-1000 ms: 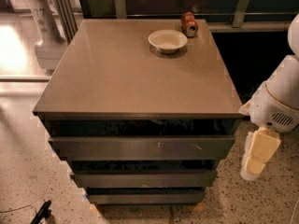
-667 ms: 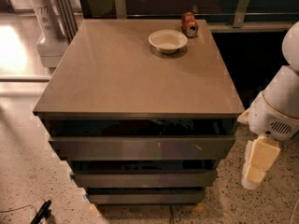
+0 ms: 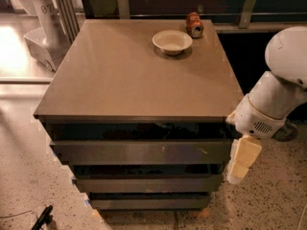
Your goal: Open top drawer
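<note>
The top drawer [image 3: 139, 152] is the widest of three dark grey-brown handleless fronts under the brown tabletop [image 3: 134, 75]. It has a pale scratch near its right end and stands slightly out, with a dark gap above it. My gripper [image 3: 242, 162] hangs pointing down from the white arm [image 3: 278, 95], just off the drawer's right end and beside the cabinet's front right corner.
A white bowl [image 3: 172, 41] and a tipped brown can [image 3: 194, 24] sit at the tabletop's far edge. Two narrower drawer fronts [image 3: 146, 183] lie below. Another white robot arm stands at the far left. A black object [image 3: 42, 218] lies on the speckled floor.
My arm and gripper have drifted slightly down and to the left. The cabinet, drawers, bowl and can have not moved.
</note>
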`<state>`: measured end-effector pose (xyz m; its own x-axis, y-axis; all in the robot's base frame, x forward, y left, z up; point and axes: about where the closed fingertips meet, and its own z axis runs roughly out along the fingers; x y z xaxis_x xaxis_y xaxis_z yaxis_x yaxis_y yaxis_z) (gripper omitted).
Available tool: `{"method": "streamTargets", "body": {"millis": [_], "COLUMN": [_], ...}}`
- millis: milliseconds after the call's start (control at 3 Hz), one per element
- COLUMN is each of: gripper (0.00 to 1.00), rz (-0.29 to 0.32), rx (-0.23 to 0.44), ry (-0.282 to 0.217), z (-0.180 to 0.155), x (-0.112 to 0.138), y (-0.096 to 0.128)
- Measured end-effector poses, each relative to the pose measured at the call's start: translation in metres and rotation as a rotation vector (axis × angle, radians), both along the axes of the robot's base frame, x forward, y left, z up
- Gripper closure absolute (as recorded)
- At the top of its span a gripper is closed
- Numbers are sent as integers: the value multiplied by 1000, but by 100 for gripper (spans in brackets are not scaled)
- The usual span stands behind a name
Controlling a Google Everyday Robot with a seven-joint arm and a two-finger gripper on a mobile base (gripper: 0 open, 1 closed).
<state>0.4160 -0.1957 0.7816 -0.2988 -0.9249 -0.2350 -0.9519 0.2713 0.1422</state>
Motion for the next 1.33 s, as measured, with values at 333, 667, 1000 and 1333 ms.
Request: {"method": "streamTargets", "body": {"millis": [333, 667, 1000, 1333], "gripper": [0, 0, 0, 0], "rz": [0, 5, 17, 26], "rx": [0, 5, 30, 49], "ry": [0, -17, -6, 10], "z": [0, 6, -2, -10], "x": [0, 1, 0, -1], "y": [0, -1, 1, 2]}}
